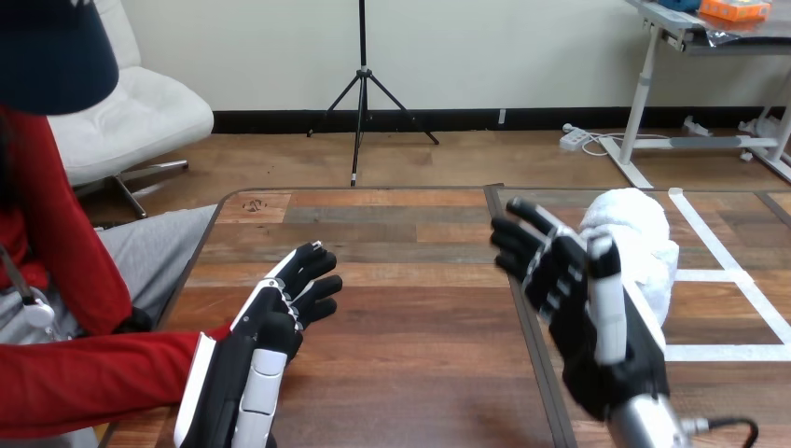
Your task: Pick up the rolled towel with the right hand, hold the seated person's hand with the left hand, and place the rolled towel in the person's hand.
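The right hand is raised over the worktop with its fingers spread wide, holding nothing. The rolled towel lies on the worktop just behind it, partly hidden by it; contact cannot be told. The left hand, fingers relaxed, lies over the end of the person's red sleeve.

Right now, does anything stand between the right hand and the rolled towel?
Nothing visible does. The open right hand stands right at the left side of the rolled towel, partly in front of it. I cannot tell whether they touch.
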Available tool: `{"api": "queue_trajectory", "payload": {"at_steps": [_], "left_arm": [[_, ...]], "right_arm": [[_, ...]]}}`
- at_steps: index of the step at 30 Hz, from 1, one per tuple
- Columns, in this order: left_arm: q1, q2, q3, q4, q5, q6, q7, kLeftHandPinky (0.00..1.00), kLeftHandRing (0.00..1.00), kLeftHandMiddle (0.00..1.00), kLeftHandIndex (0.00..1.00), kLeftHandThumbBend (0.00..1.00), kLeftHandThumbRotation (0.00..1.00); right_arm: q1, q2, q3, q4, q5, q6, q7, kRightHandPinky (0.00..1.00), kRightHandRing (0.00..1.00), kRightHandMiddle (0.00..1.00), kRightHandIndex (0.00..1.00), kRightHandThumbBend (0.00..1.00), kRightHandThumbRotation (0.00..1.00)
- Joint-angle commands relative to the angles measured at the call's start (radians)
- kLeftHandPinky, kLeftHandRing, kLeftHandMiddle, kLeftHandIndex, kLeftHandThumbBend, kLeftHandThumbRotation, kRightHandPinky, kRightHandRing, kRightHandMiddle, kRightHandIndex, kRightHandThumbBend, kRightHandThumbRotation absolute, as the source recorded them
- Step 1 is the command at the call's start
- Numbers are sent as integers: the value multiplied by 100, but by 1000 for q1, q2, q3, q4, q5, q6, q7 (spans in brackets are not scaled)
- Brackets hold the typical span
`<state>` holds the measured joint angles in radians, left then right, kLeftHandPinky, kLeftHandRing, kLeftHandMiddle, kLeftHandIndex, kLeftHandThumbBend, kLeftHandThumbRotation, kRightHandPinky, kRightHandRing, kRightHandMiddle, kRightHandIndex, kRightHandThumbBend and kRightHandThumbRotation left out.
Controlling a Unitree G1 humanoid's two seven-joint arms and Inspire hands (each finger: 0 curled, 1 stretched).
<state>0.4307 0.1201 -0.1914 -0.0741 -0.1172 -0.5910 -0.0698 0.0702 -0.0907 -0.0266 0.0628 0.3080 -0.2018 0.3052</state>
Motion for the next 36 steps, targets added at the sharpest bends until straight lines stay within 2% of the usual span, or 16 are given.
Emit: {"api": "queue_trajectory", "payload": {"at_steps": [1,9,14,18,26,36], "left_arm": [[-31,-48,-2,-61,-14,4,-2,77,82,85,85,71,97],[-20,-44,2,-62,-9,-2,-3,76,81,84,85,71,96],[-16,-43,2,-64,-12,1,-4,75,81,84,85,70,97],[-12,-43,2,-70,-15,8,-4,75,80,84,85,70,97],[-12,-42,3,-71,-13,11,-4,73,79,83,83,72,96],[-12,-41,3,-73,-10,14,-6,73,79,83,83,71,96]], "right_arm": [[-222,-45,-62,105,-26,-17,-21,98,92,89,90,93,96],[-322,-83,-97,224,-67,-60,-52,100,93,91,93,95,94],[-368,-109,-112,293,-97,-92,-72,97,92,92,93,98,91],[-413,-127,-119,358,-143,-120,-121,95,91,91,92,99,90],[-488,-172,-120,483,-218,-165,-176,93,92,91,92,100,88],[-597,-246,-93,667,-361,-226,-286,91,94,93,95,100,85]]}}
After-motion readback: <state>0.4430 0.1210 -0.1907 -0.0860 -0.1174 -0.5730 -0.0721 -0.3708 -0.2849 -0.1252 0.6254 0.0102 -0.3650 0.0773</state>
